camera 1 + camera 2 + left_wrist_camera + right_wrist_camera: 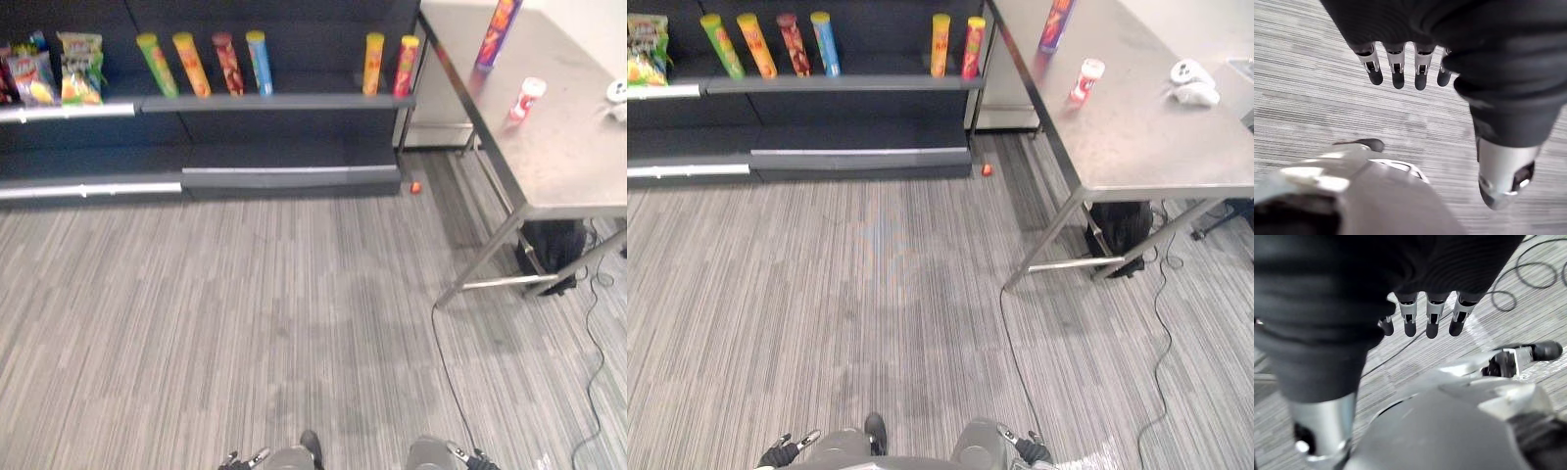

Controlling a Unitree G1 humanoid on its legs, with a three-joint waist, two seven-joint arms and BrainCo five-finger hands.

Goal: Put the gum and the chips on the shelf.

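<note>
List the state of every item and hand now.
Purple chips can: upright on table, ungrasped.
Gum bottle: upright on table, ungrasped.
Chip cans on shelf: upright in a row.
Left hand: open, empty.
Right hand: open, empty.

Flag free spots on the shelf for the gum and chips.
On the upper shelf there is an open gap between the blue can and the orange can. The lower shelf is bare where it shows. It is crowded from the green can across to the blue can, four standing close together, with the snack bags packed further left.
</note>
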